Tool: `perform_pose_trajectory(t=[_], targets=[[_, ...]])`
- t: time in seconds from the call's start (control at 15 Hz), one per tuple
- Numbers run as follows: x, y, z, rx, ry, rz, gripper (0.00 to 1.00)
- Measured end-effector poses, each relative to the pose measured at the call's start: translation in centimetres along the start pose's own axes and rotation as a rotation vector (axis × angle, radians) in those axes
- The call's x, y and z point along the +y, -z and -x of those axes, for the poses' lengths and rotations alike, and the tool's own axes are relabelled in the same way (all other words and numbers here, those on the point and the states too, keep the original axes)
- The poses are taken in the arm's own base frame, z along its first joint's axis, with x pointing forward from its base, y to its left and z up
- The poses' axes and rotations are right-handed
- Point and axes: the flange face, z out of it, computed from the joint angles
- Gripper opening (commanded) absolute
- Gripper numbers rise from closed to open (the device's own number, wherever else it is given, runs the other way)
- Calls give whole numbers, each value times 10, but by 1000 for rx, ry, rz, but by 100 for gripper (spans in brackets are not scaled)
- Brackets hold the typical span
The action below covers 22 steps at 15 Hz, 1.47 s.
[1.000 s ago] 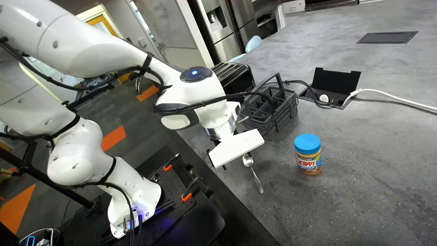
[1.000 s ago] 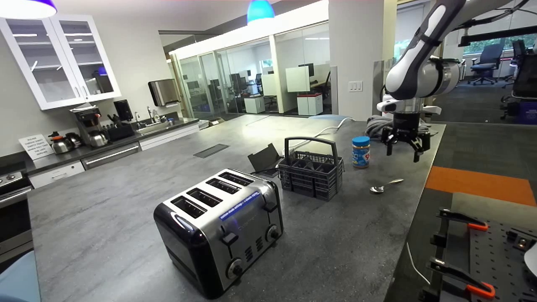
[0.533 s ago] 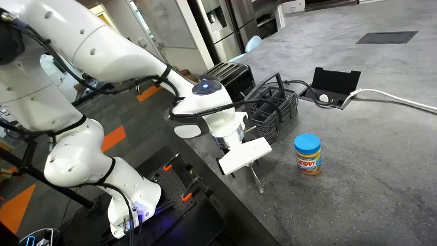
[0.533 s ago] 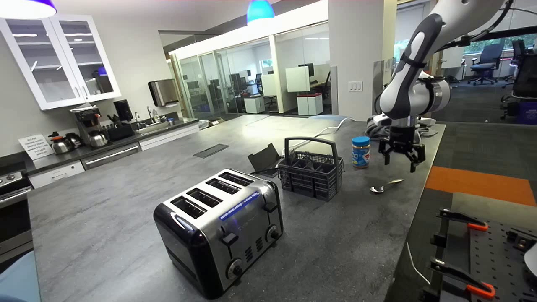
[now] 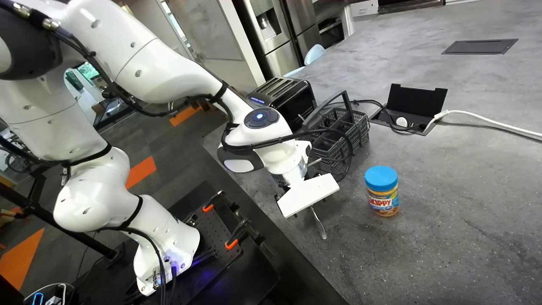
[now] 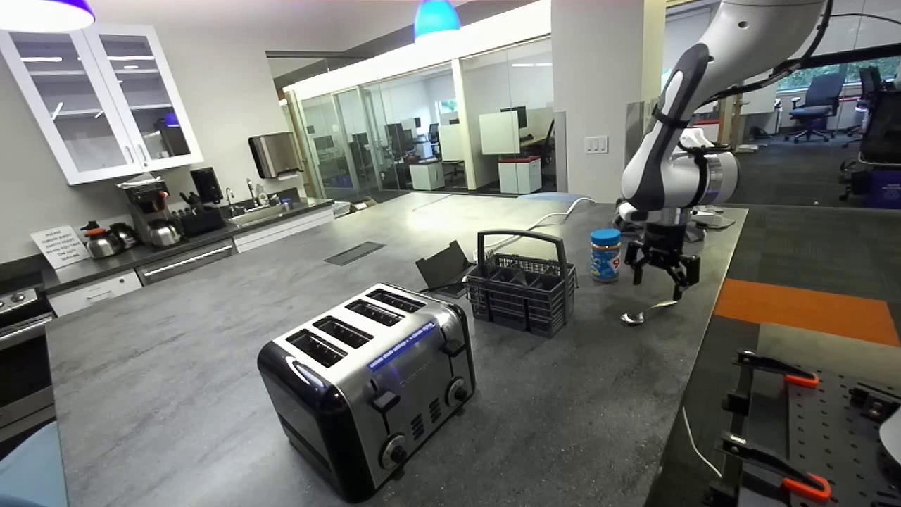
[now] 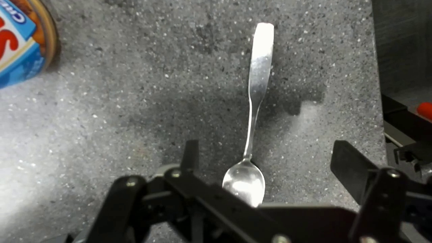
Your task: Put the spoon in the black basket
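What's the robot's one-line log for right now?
jaws: open, above spoon | spoon: on counter, not gripped | basket: upright, spoon not inside | next: likely grasp

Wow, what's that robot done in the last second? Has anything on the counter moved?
In an exterior view, the end effector has moved down and to the picture's left, closer to the spoon. Nothing was taken hold of or let go; its jaws stand open. The spoon, black basket, blue-lidded jar and toaster stayed put.

Glass-door cabinet [image 6: 102, 102] is occupying wall [image 6: 225, 91]; pendant lamps [image 6: 436, 21] are hanging overhead; glazed partitions [image 6: 408, 98] are fronting workstations [image 6: 517, 134]; orange carpet patches [image 5: 141, 171] are interrupting grey floor [image 5: 165, 144].
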Motion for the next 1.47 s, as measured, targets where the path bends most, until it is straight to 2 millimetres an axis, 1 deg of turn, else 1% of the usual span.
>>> perform_pose_trajectory(t=[0.4,0.47,0.53,0.6,0.8,1.13,1.2,1.27,1.47], targets=[[5,-19,-2,-5,-15,-4,100],[5,-23,-2,-5,-16,-7,81],[6,-26,-2,-5,-16,-11,72],[6,-28,-3,-6,-15,-14,66],[8,-34,-3,-7,-13,-19,41],[9,-39,-3,-6,-13,-20,4],[9,-40,-3,-6,-13,-19,1],[9,-39,-3,-7,-12,-17,0],[11,-37,-4,-9,-12,-9,2]])
